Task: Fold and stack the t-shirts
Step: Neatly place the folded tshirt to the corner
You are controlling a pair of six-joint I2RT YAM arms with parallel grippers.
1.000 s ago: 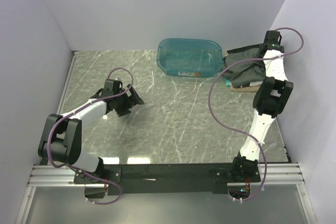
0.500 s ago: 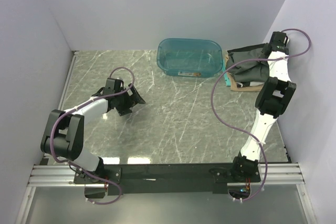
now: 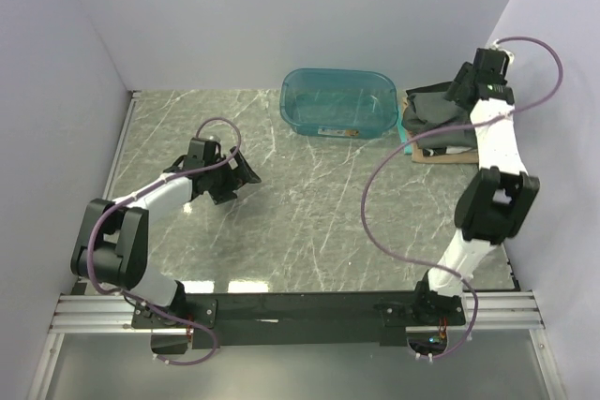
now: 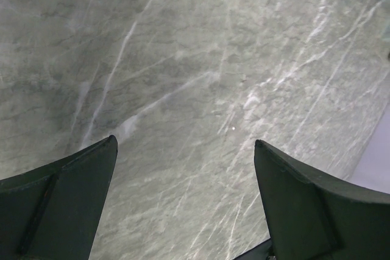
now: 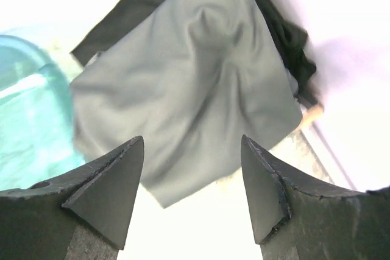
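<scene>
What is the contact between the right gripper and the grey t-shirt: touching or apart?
Apart. The right wrist view shows the right gripper open with nothing between its fingers, and the grey t-shirt lying well beyond the tips.

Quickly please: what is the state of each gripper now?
Left gripper: open, holding nothing.
Right gripper: open over the grey t-shirt, holding nothing.

The grey-green marbled table (image 3: 309,222) carries two things along its far edge. A translucent teal tub (image 3: 339,125) stands at the middle. Just beside it, in the far right corner, lies a pile of t-shirts (image 3: 433,119), charcoal-grey on top. The lowest layer, touching the tabletop, may be a tan shirt (image 3: 441,158).
</scene>
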